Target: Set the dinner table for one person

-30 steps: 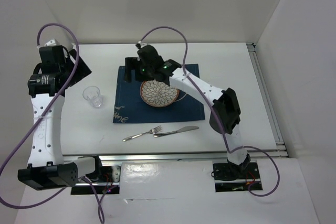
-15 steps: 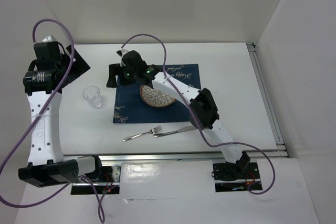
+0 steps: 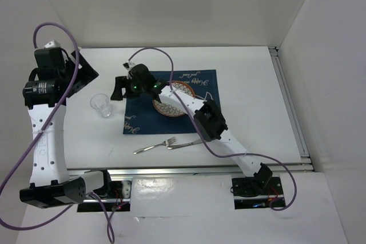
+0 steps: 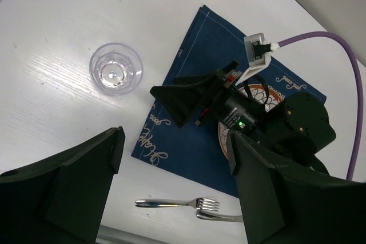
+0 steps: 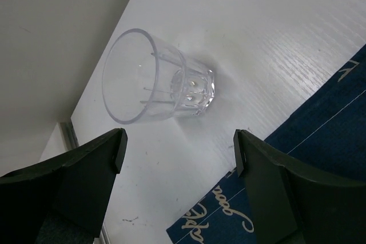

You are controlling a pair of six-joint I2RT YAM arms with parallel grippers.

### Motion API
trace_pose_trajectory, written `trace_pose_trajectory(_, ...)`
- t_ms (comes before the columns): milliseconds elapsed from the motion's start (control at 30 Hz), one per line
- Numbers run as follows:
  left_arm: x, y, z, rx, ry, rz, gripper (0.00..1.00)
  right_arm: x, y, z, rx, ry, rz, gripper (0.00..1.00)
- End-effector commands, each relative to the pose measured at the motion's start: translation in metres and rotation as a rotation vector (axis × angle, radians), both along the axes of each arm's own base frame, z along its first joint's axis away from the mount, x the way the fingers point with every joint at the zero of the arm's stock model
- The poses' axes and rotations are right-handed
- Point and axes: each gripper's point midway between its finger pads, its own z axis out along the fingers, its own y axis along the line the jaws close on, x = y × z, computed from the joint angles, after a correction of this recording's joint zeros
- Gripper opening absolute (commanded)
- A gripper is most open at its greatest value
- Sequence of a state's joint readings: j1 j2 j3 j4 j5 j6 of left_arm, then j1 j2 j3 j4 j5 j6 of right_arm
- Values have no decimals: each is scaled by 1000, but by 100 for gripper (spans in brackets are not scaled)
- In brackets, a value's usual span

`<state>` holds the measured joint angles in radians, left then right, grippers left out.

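The white dinner table (image 3: 251, 84) carries a navy placemat (image 3: 143, 119) with a patterned plate (image 3: 171, 107) on it, partly under my right arm. A clear glass (image 3: 102, 106) stands upright on the table left of the mat. My right gripper (image 3: 119, 88) is open and empty over the mat's far left corner; in its wrist view the gripper (image 5: 178, 138) faces the glass (image 5: 157, 84) with a gap between them. My left gripper (image 3: 86, 75) is open and empty, raised high above the table's left side; its wrist view (image 4: 174, 138) looks down on the glass (image 4: 115, 68).
A fork (image 3: 154, 146) and a knife (image 3: 191, 142) lie end to end on the table in front of the mat, also seen in the left wrist view as fork (image 4: 177, 203) and knife (image 4: 220, 216). A metal rail (image 3: 289, 107) runs along the table's right edge.
My right gripper has moved left from over the plate to the mat's far left corner, nearer the glass. My left arm has shifted slightly left. The glass, plate and cutlery have not moved.
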<state>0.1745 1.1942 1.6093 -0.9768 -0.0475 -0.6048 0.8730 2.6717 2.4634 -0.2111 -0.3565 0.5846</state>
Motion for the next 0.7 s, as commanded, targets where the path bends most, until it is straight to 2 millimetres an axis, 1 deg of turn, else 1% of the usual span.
trace_pose_trajectory(0, -1, 8, -3, 34, -6, 23, 90, -2, 13, 54, 101, -81, 4, 88)
trace_pose_trajectory(33, 0, 11, -10, 40, 15, 35, 90, -6, 5, 73, 91, -90, -4, 91)
trace_pose_trajectory(67, 1, 14, -16, 47, 35, 48, 90, -3, -5, 80, 81, -86, -23, 93)
trace_pose_trajectory(100, 4, 19, -28, 65, 75, 56, 88, -5, -20, 53, 13, -46, -37, 94)
trace_pose_trajectory(133, 4, 19, -33, 62, 96, 55, 88, -1, -36, 57, -5, -40, -66, 94)
trace_pose_trajectory(167, 5, 22, -42, 75, 125, 57, 86, -6, -52, 103, 35, -78, -85, 96)
trace_pose_trajectory(200, 4, 25, -54, 87, 163, 61, 85, -11, -83, 112, 7, -78, -123, 96)
trace_pose_trajectory(233, 5, 27, -64, 88, 194, 67, 85, -15, -91, 76, -58, -34, -134, 96)
trace_pose_trajectory(267, 4, 28, -68, 92, 207, 73, 84, -21, -112, 124, -2, -83, -160, 97)
trace_pose_trajectory(300, 5, 29, -80, 88, 237, 71, 83, -28, -127, 127, -16, -85, -184, 97)
trace_pose_trajectory(333, 6, 31, -88, 96, 258, 81, 81, -39, -157, 138, -12, -99, -219, 97)
trace_pose_trajectory(367, 8, 32, -95, 94, 269, 80, 79, -42, -174, 143, -8, -107, -244, 97)
trace_pose_trajectory(400, 12, 33, -100, 103, 273, 72, 79, -51, -185, 146, -7, -104, -258, 97)
trace_pose_trajectory(433, 10, 33, -114, 97, 313, 69, 79, -54, -204, 132, -40, -89, -292, 97)
trace_pose_trajectory(467, 14, 33, -124, 94, 333, 67, 79, -62, -223, 155, -19, -114, -320, 97)
trace_pose_trajectory(500, 16, 34, -132, 92, 350, 66, 79, -65, -234, 158, -22, -107, -345, 97)
trace_pose_trajectory(533, 18, 32, -140, 82, 364, 57, 79, -65, -248, 153, -46, -103, -380, 97)
trace_pose_trajectory(567, 21, 31, -148, 73, 376, 49, 79, -75, -260, 161, -52, -104, -391, 97)
trace_pose_trajectory(600, 24, 30, -160, 67, 406, 29, 79, -73, -272, 161, -69, -108, -415, 97)
trace_pose_trajectory(633, 25, 30, -166, 64, 423, 28, 79, -72, -286, 153, -93, -96, -445, 97)
trace_pose_trajectory(667, 31, 29, -169, 56, 417, 20, 80, -77, -297, 157, -94, -95, -457, 97)
